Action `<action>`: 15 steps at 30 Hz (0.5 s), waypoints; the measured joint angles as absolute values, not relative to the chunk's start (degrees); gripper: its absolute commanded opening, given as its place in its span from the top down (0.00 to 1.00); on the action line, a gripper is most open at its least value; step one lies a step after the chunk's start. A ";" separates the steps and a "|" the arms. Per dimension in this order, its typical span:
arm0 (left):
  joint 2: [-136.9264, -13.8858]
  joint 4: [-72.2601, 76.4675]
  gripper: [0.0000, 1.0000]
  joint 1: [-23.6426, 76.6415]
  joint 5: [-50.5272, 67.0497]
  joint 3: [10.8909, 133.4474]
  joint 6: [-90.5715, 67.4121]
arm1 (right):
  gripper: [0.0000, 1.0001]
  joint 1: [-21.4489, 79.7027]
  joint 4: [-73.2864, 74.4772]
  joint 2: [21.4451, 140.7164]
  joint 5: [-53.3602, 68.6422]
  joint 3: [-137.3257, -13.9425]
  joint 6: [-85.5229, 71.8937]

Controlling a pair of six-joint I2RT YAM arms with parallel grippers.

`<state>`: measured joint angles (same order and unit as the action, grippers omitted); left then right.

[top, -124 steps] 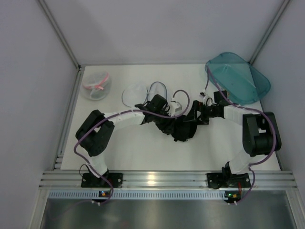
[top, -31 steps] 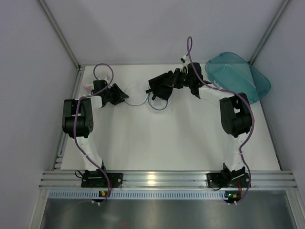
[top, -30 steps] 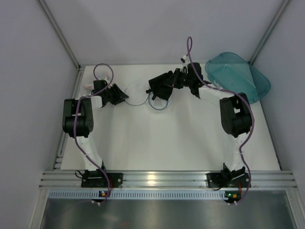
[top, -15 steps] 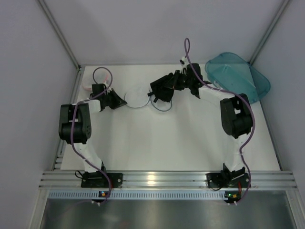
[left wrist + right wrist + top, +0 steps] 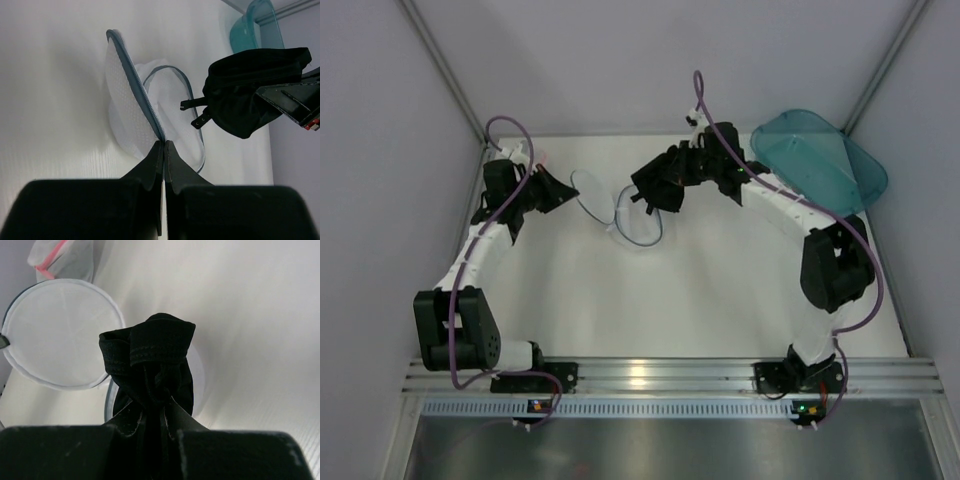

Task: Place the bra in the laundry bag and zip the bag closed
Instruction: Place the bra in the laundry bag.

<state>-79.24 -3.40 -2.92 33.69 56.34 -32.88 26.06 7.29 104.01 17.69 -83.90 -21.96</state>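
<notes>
The laundry bag [image 5: 638, 228] lies open at the back middle of the table. Its upper half [image 5: 127, 100] stands tilted up, and my left gripper [image 5: 164, 143] is shut on its grey zip rim [image 5: 150, 107]. The lower half [image 5: 175, 102] lies flat on the table. The black bra [image 5: 150, 362] hangs bunched from my right gripper [image 5: 155, 402], which is shut on it. From above, the bra [image 5: 655, 190] hangs over the far edge of the lower half, to the right of the left gripper [image 5: 568, 194]. The raised half [image 5: 60, 335] shows left of the bra.
A teal plastic bin [image 5: 820, 160] sits at the back right corner. Another round mesh bag with a pink rim [image 5: 60, 257] stands at the back left, behind the left arm. White walls close in the table on the left, right and back.
The left gripper closed on the bag's rim, then rose and drew back left, tilting the upper half up. The right gripper closed on the bra and lifted it just above the bag.
</notes>
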 measured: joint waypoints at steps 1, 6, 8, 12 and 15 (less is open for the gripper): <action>-79.24 -3.99 1.00 -2.92 33.76 56.34 -32.91 | 1.00 26.89 8.27 103.98 17.12 -84.44 -21.43; -79.26 -6.09 1.00 -2.92 34.24 56.29 -33.32 | 1.00 30.98 14.20 104.14 13.65 -86.83 -21.08; -79.22 -6.33 1.00 -2.92 34.33 56.29 -33.34 | 1.00 32.27 15.90 104.60 11.60 -87.90 -21.26; -78.46 -7.14 1.00 -2.90 34.76 56.29 -33.32 | 1.00 34.83 18.79 106.26 6.17 -89.03 -22.59; -77.12 -7.35 1.00 -2.52 35.18 56.29 -33.28 | 1.00 36.07 20.47 108.81 4.16 -89.56 -23.86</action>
